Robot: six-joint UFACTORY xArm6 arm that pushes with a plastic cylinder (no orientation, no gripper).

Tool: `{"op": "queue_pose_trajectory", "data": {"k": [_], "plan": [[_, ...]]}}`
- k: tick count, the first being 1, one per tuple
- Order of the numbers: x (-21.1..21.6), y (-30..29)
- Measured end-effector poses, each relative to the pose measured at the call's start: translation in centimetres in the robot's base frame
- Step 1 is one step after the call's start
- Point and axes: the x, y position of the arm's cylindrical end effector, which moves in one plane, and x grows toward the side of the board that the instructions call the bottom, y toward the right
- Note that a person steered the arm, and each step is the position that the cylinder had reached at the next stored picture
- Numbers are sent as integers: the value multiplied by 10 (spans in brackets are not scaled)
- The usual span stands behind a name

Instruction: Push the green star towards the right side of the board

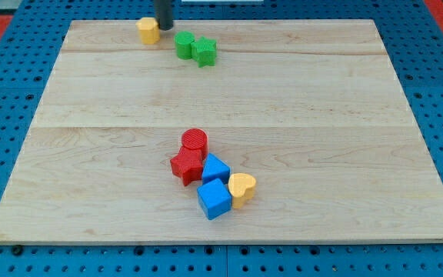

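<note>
Nearest the view's bottom, a blue cube (214, 198) touches a yellow heart (242, 188), with another blue block (215, 168), a red star (185, 165) and a red cylinder (194, 141) clustered behind. Top of the wooden board (344, 115) — green star (204, 51) touching a green cylinder (184, 45), left of centre. My tip (163, 28) — bare rod, nothing held — sits between that cylinder and a yellow block (149, 31), possibly touching the yellow.

Straight dark rod, my tip (163, 28)
</note>
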Motion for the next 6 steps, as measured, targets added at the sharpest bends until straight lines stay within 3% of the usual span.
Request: {"op": "queue_pose_trajectory", "data": {"k": [3, 6], "plan": [[26, -6], [78, 54]]}}
